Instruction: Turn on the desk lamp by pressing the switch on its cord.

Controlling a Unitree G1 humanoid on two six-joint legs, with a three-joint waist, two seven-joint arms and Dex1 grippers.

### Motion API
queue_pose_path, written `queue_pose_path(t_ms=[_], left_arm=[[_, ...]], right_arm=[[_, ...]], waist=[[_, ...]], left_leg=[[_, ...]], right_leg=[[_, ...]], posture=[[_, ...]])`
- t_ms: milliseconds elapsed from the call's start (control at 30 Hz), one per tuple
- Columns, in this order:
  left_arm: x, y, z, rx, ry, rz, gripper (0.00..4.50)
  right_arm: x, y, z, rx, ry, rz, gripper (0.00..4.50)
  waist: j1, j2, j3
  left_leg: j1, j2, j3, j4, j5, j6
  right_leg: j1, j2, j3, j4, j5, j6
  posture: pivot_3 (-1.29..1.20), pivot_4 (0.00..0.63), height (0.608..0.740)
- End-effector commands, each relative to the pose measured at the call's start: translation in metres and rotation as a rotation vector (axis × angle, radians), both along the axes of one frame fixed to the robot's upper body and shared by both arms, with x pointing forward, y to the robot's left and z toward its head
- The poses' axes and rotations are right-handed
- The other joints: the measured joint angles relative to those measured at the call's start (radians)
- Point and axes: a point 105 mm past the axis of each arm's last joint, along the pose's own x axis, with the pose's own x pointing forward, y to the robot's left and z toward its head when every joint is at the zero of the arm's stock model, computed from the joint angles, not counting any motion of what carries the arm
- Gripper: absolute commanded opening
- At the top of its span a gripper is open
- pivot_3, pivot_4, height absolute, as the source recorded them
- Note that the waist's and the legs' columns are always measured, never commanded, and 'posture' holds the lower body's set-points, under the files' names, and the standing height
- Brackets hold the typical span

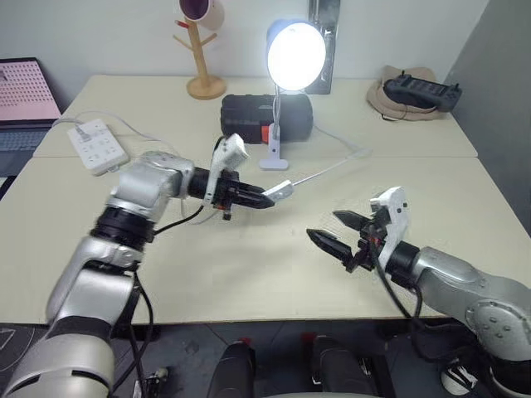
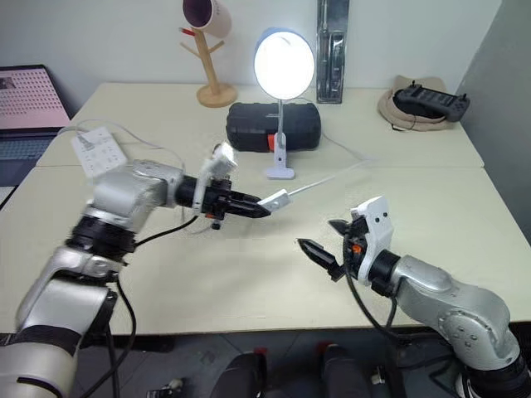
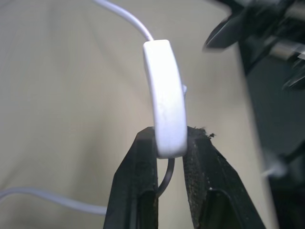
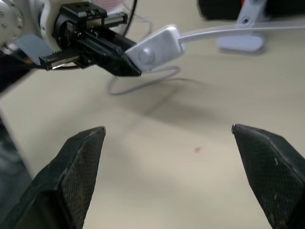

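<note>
The desk lamp (image 1: 296,55) stands at the middle back of the table with its bulb glowing brightly, on a thin stem over a small white base (image 1: 274,162). Its white cord (image 1: 323,172) runs from the right to the switch (image 1: 282,190), a small white oblong held a little above the table. My left gripper (image 1: 264,199) is shut on one end of the switch (image 3: 166,100), and the cord hangs out between the fingers. My right gripper (image 1: 323,225) is open with nothing in it, to the right of and nearer than the switch (image 4: 155,50), facing it.
A white power strip (image 1: 98,146) lies at the left. A black case (image 1: 265,116) sits behind the lamp's base, and a wooden mug tree (image 1: 203,50) stands at the back. A hat with a controller (image 1: 412,93) is at the back right, and a laptop (image 1: 25,99) at the far left.
</note>
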Motion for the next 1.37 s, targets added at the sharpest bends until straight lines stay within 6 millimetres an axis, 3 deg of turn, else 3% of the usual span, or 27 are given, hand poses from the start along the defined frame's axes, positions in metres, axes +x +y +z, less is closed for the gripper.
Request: queue_pose_path(t_ms=[33, 133, 267, 300, 467, 633, 833, 1000, 1200, 1367], left_arm=[[0.027, -0.005, -0.003, 0.141, -0.258, -0.022, 0.39], [0.037, -0.014, -0.008, 0.142, -0.29, -0.012, 0.39], [0.038, -0.015, -0.014, 0.183, -0.314, -0.057, 0.39], [0.038, -0.015, -0.014, 0.183, -0.311, -0.065, 1.1], [0.038, -0.011, -0.005, 0.159, -0.3, -0.073, 2.07], [0.038, 0.0, 0.02, 0.093, -0.299, -0.06, 3.2], [0.032, 0.03, 0.053, -0.089, -0.211, 0.052, 4.45], [0.013, 0.065, 0.061, -0.198, -0.188, 0.248, 4.45], [-0.021, 0.095, 0.04, -0.191, -0.161, 0.45, 4.45], [-0.045, 0.099, 0.02, -0.184, -0.144, 0.512, 4.45]], right_arm=[[0.007, -0.007, 0.006, -0.053, -0.125, -0.069, 4.46], [0.008, -0.012, -0.006, -0.116, -0.128, -0.099, 4.46], [0.009, -0.017, -0.011, -0.103, -0.117, -0.154, 4.46], [0.008, -0.017, -0.011, -0.103, -0.119, -0.154, 4.5], [0.003, -0.022, -0.017, -0.123, -0.112, -0.154, 4.5], [0.004, -0.022, -0.016, -0.124, -0.112, -0.131, 4.5], [0.01, -0.03, -0.012, -0.108, -0.109, -0.105, 4.5], [0.014, -0.04, -0.008, -0.144, -0.125, -0.066, 4.5], [0.02, -0.055, -0.008, -0.161, -0.129, -0.057, 4.5], [0.028, -0.063, -0.011, -0.143, -0.109, -0.081, 4.5]], waist=[[0.002, 0.0, 0.0], [0.002, 0.0, 0.0], [0.0, 0.0, 0.0], [-0.002, 0.0, 0.0], [-0.003, -0.001, 0.0], [-0.005, 0.0, 0.0], [-0.007, -0.001, 0.0], [-0.018, 0.0, 0.0], [-0.019, 0.0, 0.0], [-0.009, 0.0, 0.0]], left_leg=[[-0.004, 0.0, 0.0, 0.001, 0.0, 0.0], [-0.015, -0.001, 0.0, 0.006, 0.0, 0.0], [-0.018, -0.003, 0.0, 0.006, 0.0, 0.001], [-0.018, -0.003, 0.0, 0.005, -0.001, 0.001], [-0.017, -0.003, -0.001, 0.006, -0.001, 0.001], [-0.016, -0.003, -0.002, 0.007, 0.0, 0.002], [-0.012, -0.003, -0.001, 0.008, 0.0, 0.002], [-0.008, -0.001, -0.001, 0.007, 0.0, 0.001], [-0.008, 0.0, -0.004, 0.008, 0.0, 0.0], [-0.005, -0.001, -0.002, 0.008, 0.001, 0.0]], right_leg=[[-0.002, 0.0, 0.0, -0.001, 0.0, 0.001], [-0.011, -0.001, 0.0, 0.0, 0.004, -0.002], [-0.012, -0.003, -0.001, -0.001, 0.004, -0.002], [-0.012, -0.003, -0.001, 0.0, 0.004, -0.002], [-0.012, -0.003, -0.002, 0.001, 0.004, -0.002], [-0.011, -0.001, -0.002, 0.002, 0.005, -0.001], [-0.011, -0.001, -0.001, 0.01, 0.004, -0.001], [-0.01, -0.001, 0.0, 0.016, 0.003, -0.003], [-0.01, -0.001, -0.002, 0.017, 0.003, -0.004], [-0.008, -0.001, 0.0, 0.016, 0.003, -0.004]], posture=[[0.0, 0.15, 0.74], [0.0, 0.15, 0.74], [0.0, 0.15, 0.74], [0.0, 0.15, 0.74], [0.0, 0.15, 0.74], [0.0, 0.15, 0.74], [0.0, 0.15, 0.74], [0.0, 0.15, 0.74], [0.0, 0.15, 0.74], [0.0, 0.15, 0.74]])
